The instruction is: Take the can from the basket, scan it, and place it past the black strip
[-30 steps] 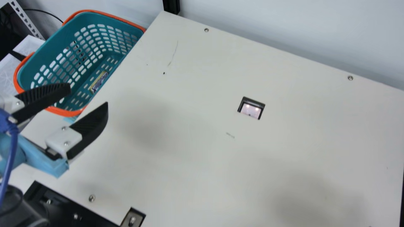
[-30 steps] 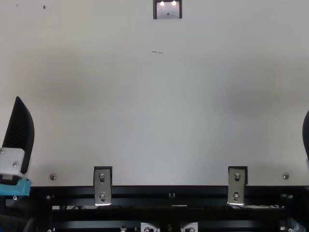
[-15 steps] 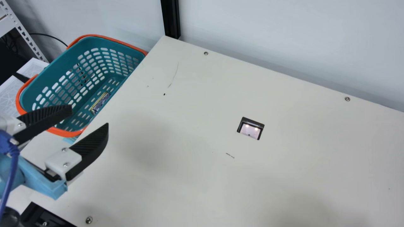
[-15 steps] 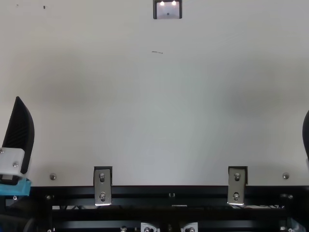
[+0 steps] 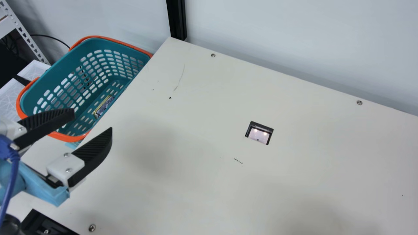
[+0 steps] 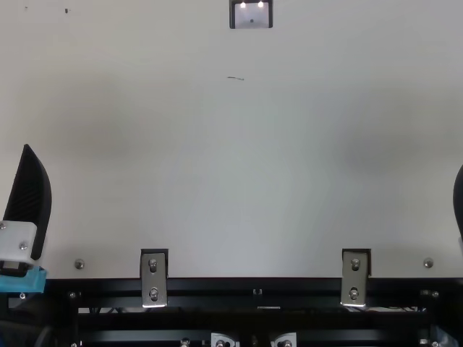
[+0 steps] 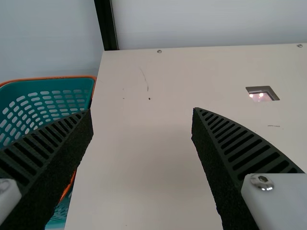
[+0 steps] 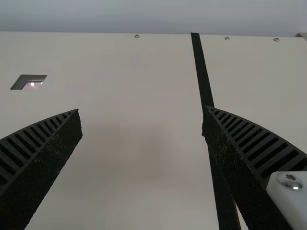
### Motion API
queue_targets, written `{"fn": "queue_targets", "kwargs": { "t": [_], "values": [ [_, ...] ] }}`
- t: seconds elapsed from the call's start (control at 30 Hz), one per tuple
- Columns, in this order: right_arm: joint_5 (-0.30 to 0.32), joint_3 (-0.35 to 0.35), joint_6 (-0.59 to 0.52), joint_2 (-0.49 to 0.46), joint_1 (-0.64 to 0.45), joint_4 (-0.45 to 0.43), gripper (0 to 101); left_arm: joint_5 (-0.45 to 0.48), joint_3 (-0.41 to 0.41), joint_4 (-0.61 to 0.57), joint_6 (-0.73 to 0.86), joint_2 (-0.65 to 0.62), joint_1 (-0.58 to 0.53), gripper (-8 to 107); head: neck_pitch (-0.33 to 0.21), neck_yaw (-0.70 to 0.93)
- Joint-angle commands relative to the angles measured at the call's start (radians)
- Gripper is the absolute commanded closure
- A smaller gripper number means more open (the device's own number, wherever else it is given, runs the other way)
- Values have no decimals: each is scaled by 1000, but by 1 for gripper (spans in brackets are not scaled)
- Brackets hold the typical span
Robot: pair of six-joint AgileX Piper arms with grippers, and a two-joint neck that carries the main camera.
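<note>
Can (image 5: 104, 107) down on the floor of the basket (image 5: 101, 44), toward the side by the worktop (image 5: 196, 182), and that basket sits just beside the worktop's left edge as I look in through the main view. My left gripper (image 5: 93, 120) hangs near that edge with its jaws spread wide, nothing between them, and over on the right side my right gripper (image 6: 459, 202) has its jaws wide apart too, holding nothing. Here's the scanner window (image 5: 259, 133) glowing in the worktop, and the black strip (image 8: 201, 67) running in from the far edge.
</note>
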Motion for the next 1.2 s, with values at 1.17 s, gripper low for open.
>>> {"fn": "queue_targets", "kwargs": {
  "t": [1.17],
  "values": [
    [0,0,0,0,0,0,0,-9,-408,449,-548,505,-94,9,-31,6]
  ]
}}
